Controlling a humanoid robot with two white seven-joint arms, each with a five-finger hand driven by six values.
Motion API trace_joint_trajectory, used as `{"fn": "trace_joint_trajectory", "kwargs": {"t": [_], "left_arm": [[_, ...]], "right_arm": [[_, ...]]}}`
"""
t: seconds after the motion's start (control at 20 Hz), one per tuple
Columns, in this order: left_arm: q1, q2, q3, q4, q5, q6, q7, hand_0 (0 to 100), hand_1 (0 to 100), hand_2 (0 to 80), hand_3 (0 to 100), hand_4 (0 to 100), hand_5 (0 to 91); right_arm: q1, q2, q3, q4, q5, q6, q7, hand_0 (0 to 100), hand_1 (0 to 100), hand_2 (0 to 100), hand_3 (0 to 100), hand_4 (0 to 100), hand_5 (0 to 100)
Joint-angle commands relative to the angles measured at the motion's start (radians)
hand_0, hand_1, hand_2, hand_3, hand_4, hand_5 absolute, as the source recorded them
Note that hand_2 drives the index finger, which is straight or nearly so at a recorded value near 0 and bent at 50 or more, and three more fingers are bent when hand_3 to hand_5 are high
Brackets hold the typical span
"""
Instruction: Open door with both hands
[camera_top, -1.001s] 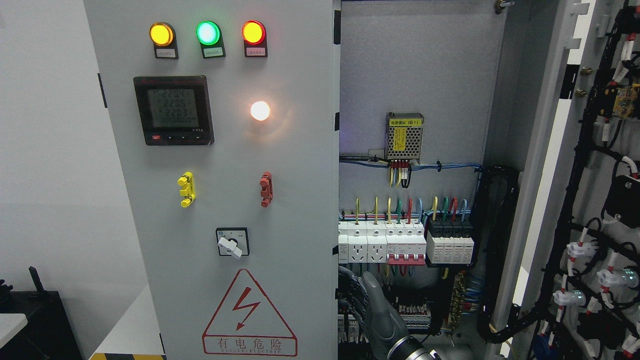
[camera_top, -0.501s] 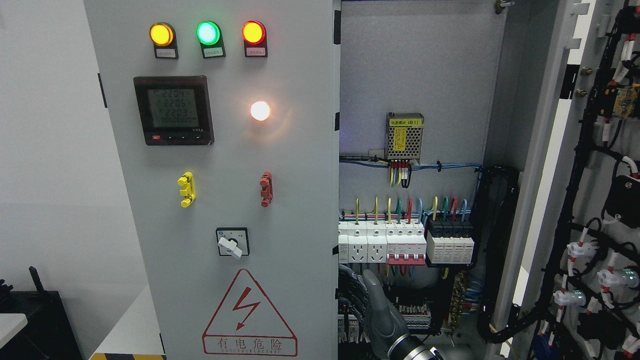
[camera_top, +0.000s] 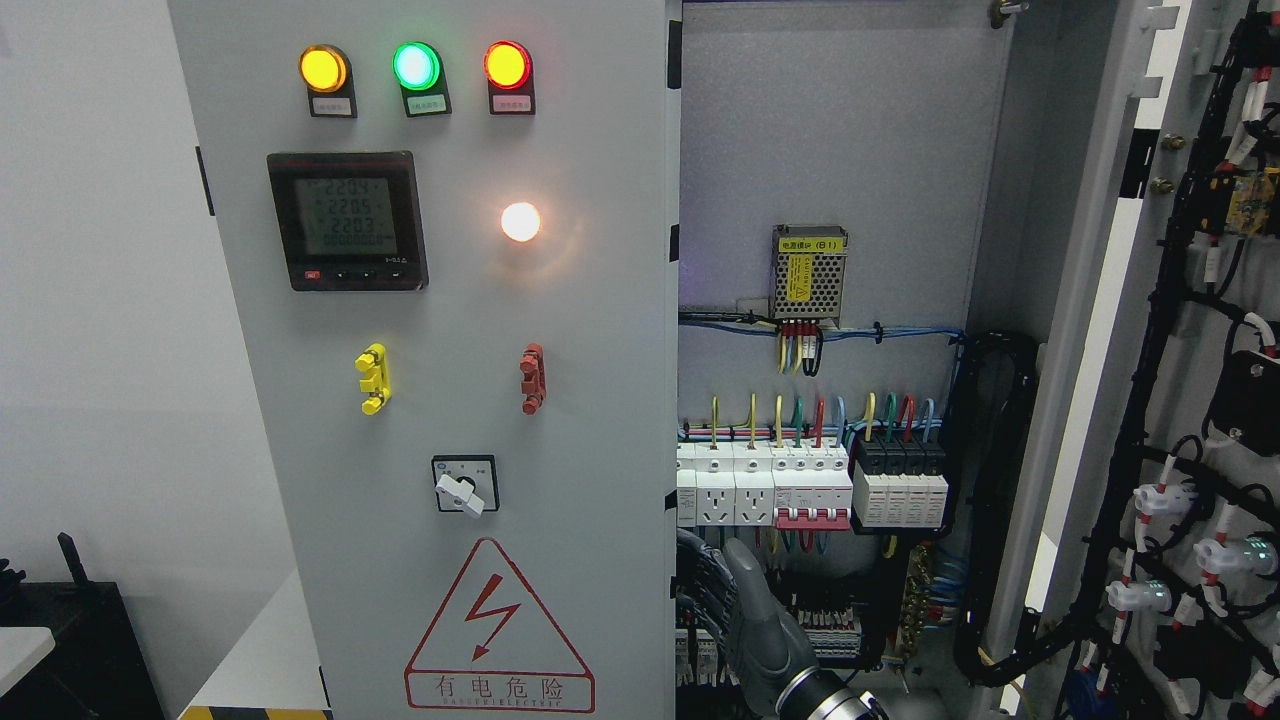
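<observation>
We view an electrical cabinet from the head camera. The left door (camera_top: 450, 400) is closed and fills the left-centre of the view. The right door (camera_top: 1180, 400) stands swung wide open at the right edge, showing us its inner face with black cable bundles and white connectors.

One robot hand (camera_top: 745, 625) shows at the bottom, just right of the left door's free edge. Its wrist leaves the frame at the bottom edge, right of the middle, so we name it the right hand. The grey thumb points upward and the dark fingers (camera_top: 705, 590) curl toward the edge of the left door. We cannot tell whether they actually clamp the edge, because the door's edge hides the fingertips. The left hand is not in view.

On the left door's face we note, from top to bottom:
- three lit indicator lamps (camera_top: 415, 66), amber, green and red, in a row
- a digital meter (camera_top: 347, 221) with a round white lit lamp (camera_top: 520, 221) to its right
- a yellow clip (camera_top: 373, 379) and a red clip (camera_top: 532, 379) at the same height
- a rotary selector switch (camera_top: 465, 485)
- a red triangular hazard sign (camera_top: 498, 625) at the bottom

Inside the open compartment, a small power supply (camera_top: 809, 273) with a yellow label sits on the back plate. Below it runs a row of circuit breakers (camera_top: 810, 485) with coloured wires entering from above. The right hand sits in front of the terminal blocks under that row.
</observation>
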Motion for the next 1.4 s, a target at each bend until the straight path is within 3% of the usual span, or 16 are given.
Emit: {"fn": "trace_joint_trajectory", "kwargs": {"t": [0.0,0.3,0.4,1.35], "left_arm": [[0.031,-0.033,0.0,0.0,0.003,0.0,-0.001,0,0,0.0,0,4,0.0],[0.031,-0.033,0.0,0.0,0.003,0.0,-0.001,0,0,0.0,0,4,0.0],[0.031,-0.033,0.0,0.0,0.003,0.0,-0.001,0,0,0.0,0,4,0.0],[0.031,-0.033,0.0,0.0,0.003,0.0,-0.001,0,0,0.0,0,4,0.0]], "right_arm": [[-0.001,0.0,-0.002,0.001,-0.001,0.003,0.004,0,0,0,0,0,0],[-0.001,0.0,0.005,-0.002,-0.001,0.004,0.011,0,0,0,0,0,0],[-0.001,0.0,0.006,-0.001,-0.001,0.004,0.04,0,0,0,0,0,0],[-0.01,0.0,0.001,-0.004,-0.003,0.007,0.078,0,0,0,0,0,0]]}}
